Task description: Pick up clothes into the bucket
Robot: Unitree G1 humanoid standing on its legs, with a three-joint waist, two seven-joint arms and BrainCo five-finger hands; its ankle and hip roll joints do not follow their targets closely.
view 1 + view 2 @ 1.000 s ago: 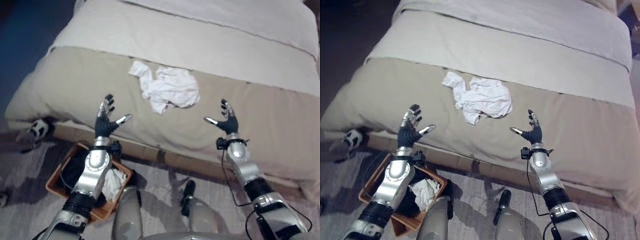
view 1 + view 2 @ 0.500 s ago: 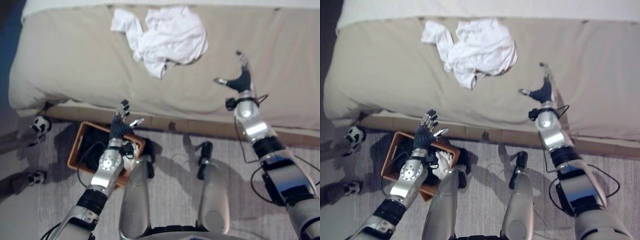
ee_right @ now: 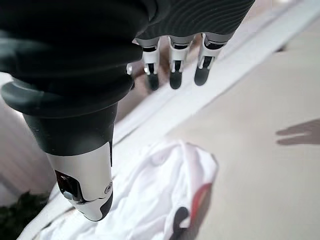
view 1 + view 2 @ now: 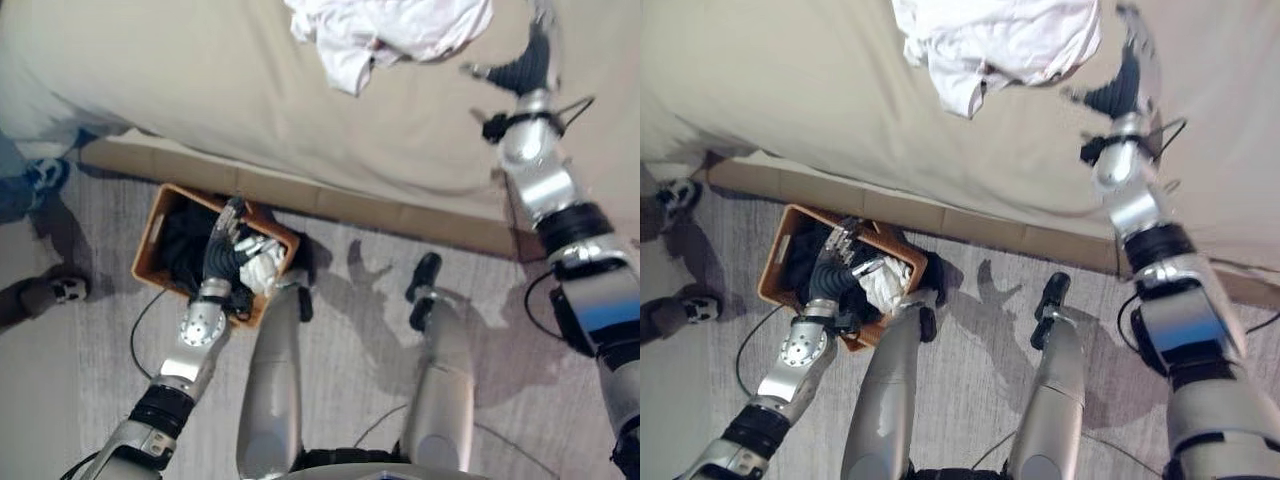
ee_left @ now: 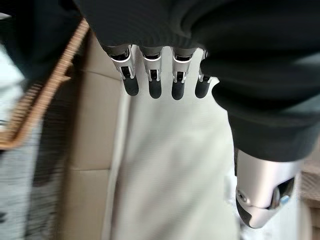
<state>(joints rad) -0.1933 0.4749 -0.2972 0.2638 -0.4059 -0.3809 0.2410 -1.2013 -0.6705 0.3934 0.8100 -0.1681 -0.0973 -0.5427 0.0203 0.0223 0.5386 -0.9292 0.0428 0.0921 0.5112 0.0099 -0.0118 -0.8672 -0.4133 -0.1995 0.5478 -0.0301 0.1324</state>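
A crumpled white shirt (image 4: 390, 30) lies on the bed (image 4: 200, 90), just beside the right robot hand (image 4: 520, 65), whose fingers are spread and empty. The left robot hand (image 4: 228, 250), also released, hovers over the basket (image 4: 150, 240). The shirt looks light and limp; a bunched fold should suit pinching.

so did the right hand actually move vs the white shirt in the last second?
Yes. The right hand has closed in on the white shirt on the bed, now beside its edge, fingers open.

Head stereo looks down: bed (image 4: 200, 90), basket (image 4: 160, 225) (wrist cameras close).
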